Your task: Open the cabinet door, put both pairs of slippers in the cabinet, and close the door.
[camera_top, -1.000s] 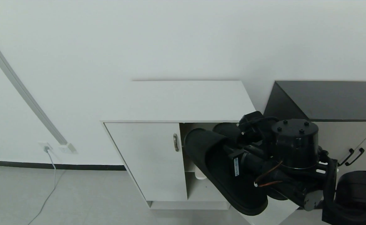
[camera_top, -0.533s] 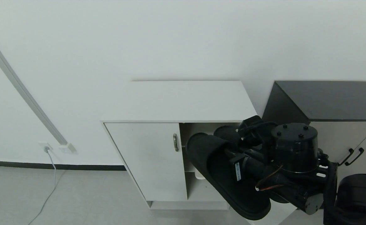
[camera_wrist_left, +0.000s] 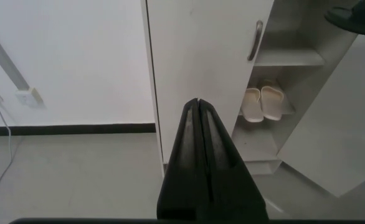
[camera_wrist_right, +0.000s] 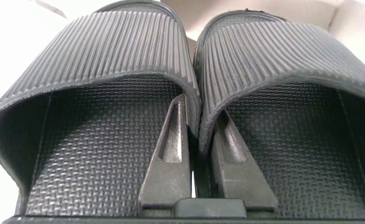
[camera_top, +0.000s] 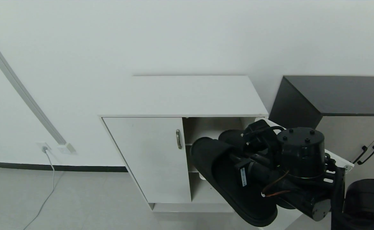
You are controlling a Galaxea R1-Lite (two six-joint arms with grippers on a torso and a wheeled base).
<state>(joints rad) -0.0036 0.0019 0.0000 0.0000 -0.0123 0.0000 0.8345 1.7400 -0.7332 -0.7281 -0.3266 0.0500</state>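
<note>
Head: black slippers (camera_top: pixel 227 179) held in the air before cabinet (camera_top: pixel 190 95), at its open right half — door (camera_top: pixel 340 159) swung out | Left wrist: left gripper (camera_wrist_left: pixel 199 107) jaws pressed together, empty; white slippers (camera_wrist_left: pixel 262 104) on a lower shelf | Right wrist: right gripper (camera_wrist_right: pixel 200 117) jaws nearly closed — pinching the black slippers' touching inner edges

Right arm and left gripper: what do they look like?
The right arm is black, with a bulky round screw-topped joint, a thin orange cable and a white label. The left gripper is black, with two slim tapered fingers.
</note>
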